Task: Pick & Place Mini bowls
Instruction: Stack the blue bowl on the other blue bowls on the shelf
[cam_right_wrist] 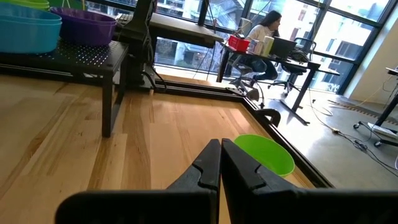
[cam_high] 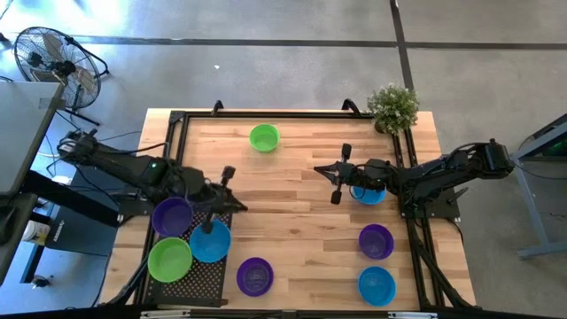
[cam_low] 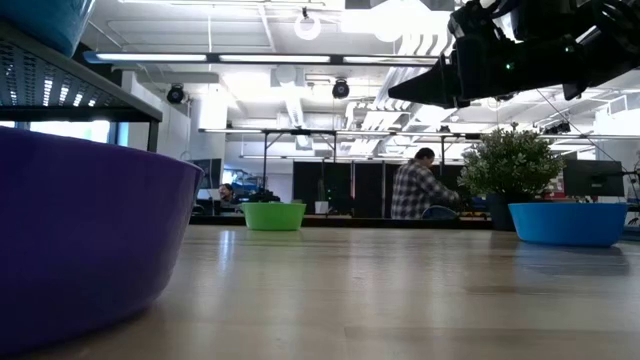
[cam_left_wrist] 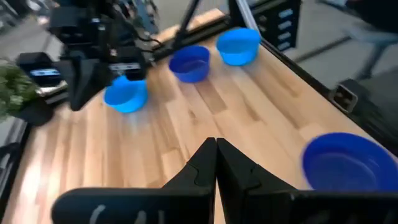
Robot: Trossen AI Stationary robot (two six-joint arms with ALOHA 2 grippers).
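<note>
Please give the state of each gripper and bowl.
left gripper: shut, empty
right gripper: shut, empty
rack purple bowl: upright, on rack
rack blue bowl: upright, on rack
rack green bowl: upright, on rack
far green bowl: upright, on table
middle blue bowl: upright, on table
right purple bowl: upright, on table
corner blue bowl: upright, on table
front purple bowl: upright, on table

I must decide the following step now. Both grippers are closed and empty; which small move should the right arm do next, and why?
Probably open the right gripper first. Its fingers are shut and hold nothing, while the blue bowl sits under that arm, so it cannot grasp the rim until they part.
</note>
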